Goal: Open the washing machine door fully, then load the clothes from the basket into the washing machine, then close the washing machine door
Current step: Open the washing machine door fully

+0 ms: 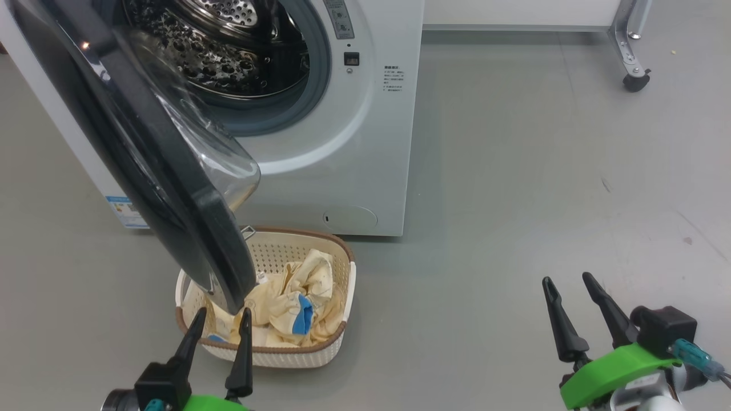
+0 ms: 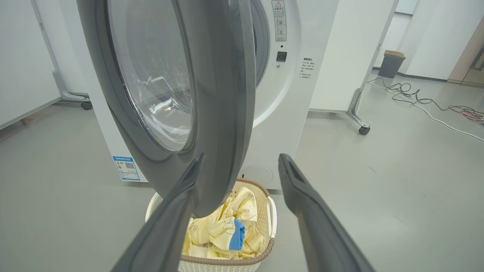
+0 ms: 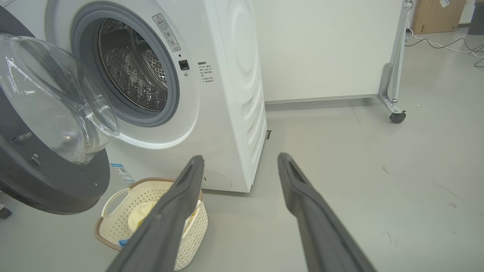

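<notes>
The white washing machine [image 1: 342, 142] [image 3: 227, 75] stands ahead with its steel drum [image 1: 228, 51] [image 3: 132, 71] exposed. Its door [image 1: 171, 188] [image 2: 223, 94] [image 3: 49, 181] is swung partly out, its black rim hanging over the basket. The cream basket [image 1: 337, 342] [image 2: 264, 249] [image 3: 113, 223] sits on the floor before the machine, holding pale yellow clothes [image 1: 291, 297] [image 2: 219, 230] with a blue cuff. My left gripper [image 1: 221, 318] [image 2: 240, 160] is open, just in front of the door's lower edge and the basket. My right gripper [image 1: 568, 281] [image 3: 240, 158] is open over bare floor to the right.
A white partition on castors [image 1: 634, 80] [image 3: 397, 117] stands behind and right of the machine. Cables [image 2: 423, 102] lie on the floor far right, near a dark bin [image 2: 391, 64]. Open grey floor [image 1: 514, 200] stretches to the right of the basket.
</notes>
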`<state>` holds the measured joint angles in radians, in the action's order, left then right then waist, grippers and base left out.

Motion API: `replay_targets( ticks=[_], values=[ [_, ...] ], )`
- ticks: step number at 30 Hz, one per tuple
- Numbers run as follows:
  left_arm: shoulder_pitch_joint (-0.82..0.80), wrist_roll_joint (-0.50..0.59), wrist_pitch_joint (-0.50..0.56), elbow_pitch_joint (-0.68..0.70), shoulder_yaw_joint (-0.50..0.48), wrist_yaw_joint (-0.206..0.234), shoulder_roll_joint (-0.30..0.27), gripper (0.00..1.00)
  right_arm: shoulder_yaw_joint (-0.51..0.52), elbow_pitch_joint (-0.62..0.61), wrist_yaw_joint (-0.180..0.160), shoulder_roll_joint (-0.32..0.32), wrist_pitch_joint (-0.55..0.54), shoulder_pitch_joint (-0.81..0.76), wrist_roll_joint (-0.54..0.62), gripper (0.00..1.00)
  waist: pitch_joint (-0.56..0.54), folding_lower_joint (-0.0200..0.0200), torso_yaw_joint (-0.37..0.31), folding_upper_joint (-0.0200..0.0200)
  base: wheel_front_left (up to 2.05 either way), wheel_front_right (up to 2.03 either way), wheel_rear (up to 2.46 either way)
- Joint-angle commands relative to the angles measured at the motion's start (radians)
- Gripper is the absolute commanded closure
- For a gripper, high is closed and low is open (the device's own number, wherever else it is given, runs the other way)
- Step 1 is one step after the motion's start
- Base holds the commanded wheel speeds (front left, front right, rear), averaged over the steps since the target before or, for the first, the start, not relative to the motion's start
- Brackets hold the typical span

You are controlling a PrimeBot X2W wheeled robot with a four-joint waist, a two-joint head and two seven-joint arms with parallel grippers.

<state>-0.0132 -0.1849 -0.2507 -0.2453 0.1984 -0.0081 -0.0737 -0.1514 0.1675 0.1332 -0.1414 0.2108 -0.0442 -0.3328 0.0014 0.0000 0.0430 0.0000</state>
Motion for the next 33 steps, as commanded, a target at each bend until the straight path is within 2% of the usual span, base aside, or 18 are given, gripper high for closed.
replay_targets(
  ticks=[1, 25, 26, 27, 28, 33],
  values=[
    [-0.036, 0.006, -0.011, 0.033, -0.04, -0.001, -0.001, 0.0, -0.013, -0.032, -0.002, -0.005, 0.007, 0.038, 0.011, 0.0, 0.0, 0.0, 0.0, 0.0, 0.0, 0.0, 0.0],
    [-0.039, 0.015, -0.011, 0.031, -0.054, -0.01, 0.006, 0.0, -0.007, -0.025, -0.002, -0.002, 0.014, 0.045, 0.018, 0.0, 0.008, 0.0, -0.002, 0.0, 0.0, 0.0, 0.0],
    [-0.039, 0.014, -0.011, 0.031, -0.054, -0.012, 0.006, 0.11, -0.007, -0.024, -0.002, -0.002, 0.014, 0.045, 0.019, 0.0, 0.008, 0.0, -0.002, 0.0, 0.0, 0.0, 0.0],
    [-0.039, 0.014, -0.011, 0.03, -0.054, -0.013, 0.006, 0.62, -0.007, -0.023, -0.002, -0.002, 0.015, 0.046, 0.02, 0.0, 0.008, 0.0, -0.001, 0.0, 0.0, 0.0, 0.0],
    [-0.041, 0.015, -0.011, 0.029, -0.054, -0.015, 0.007, 1.0, -0.007, -0.021, -0.002, -0.002, 0.016, 0.047, 0.02, 0.0, 0.008, 0.0, -0.001, 0.0, 0.0, 0.0, 0.0],
    [-0.041, 0.011, -0.011, 0.035, -0.053, -0.02, 0.009, 1.0, -0.008, -0.015, -0.002, 0.001, 0.018, 0.049, 0.022, 0.0, 0.008, 0.0, 0.0, 0.0, 0.0, 0.0, 0.0]
  ],
)
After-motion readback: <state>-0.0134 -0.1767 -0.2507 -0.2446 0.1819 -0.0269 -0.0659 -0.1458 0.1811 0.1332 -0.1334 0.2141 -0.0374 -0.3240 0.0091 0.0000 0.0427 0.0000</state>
